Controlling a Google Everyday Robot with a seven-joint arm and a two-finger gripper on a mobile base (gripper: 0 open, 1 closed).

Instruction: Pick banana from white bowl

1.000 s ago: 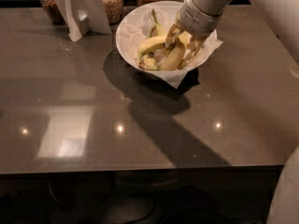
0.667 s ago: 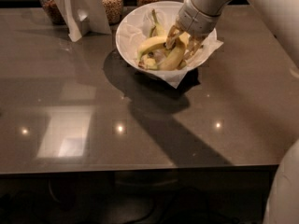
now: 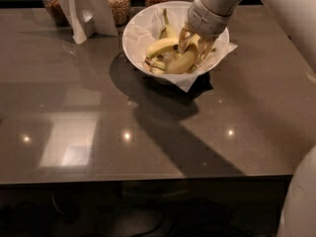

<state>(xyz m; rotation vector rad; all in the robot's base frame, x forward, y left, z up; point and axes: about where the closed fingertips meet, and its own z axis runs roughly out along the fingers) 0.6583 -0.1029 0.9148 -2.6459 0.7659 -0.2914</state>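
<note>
The white bowl (image 3: 136,38), lined with crumpled white paper, stands at the back middle of the dark table. At least four bananas lie in it. The banana (image 3: 180,63), long, thick and plain yellow, lies at the bowl's front right. A shorter curved banana (image 3: 159,47) lies to its left, and a small banana with an upright green stem (image 3: 168,29) is behind. My gripper (image 3: 194,44) reaches down from the upper right into the bowl, right over the upper end of the long banana. The wrist hides that end.
Three glass jars of grain (image 3: 117,3) stand along the table's back edge. A folded white card (image 3: 84,9) stands left of the bowl. The table's front edge (image 3: 148,177) runs across the lower part of the view. My white arm fills the right side.
The gripper stays inside the bowl over the bananas, with hardly any shift. The bowl has not visibly moved, but the long banana has shifted and turned a little.
</note>
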